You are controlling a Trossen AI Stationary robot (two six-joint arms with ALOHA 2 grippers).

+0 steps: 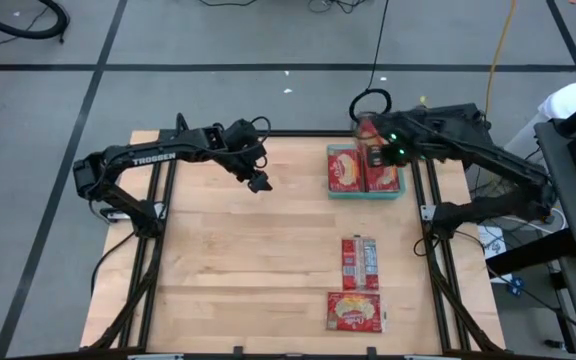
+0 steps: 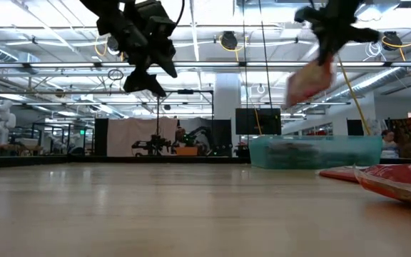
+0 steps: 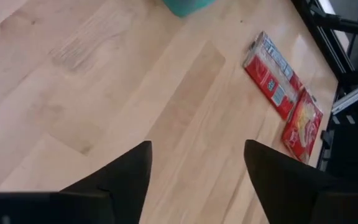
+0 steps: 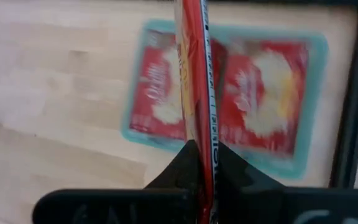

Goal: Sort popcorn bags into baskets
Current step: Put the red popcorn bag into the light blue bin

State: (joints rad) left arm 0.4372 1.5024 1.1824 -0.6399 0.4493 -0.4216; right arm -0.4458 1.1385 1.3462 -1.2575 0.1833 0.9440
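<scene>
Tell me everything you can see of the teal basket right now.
The basket is a shallow rectangular teal tray, plastic by its look, with low walls, sitting flat at the table's far right edge. Two red popcorn bags lie side by side inside, picture side up, roughly filling it. The right tool hangs above it, shut on another bag held edge-on and clear of the walls. No tool touches the basket.

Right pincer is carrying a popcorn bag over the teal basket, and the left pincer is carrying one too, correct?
Not quite. The left pincer is open and empty, as the left wrist view shows, hovering over bare table. The rest holds: the right pincer grips a popcorn bag above the teal basket, which already holds bags.
</scene>
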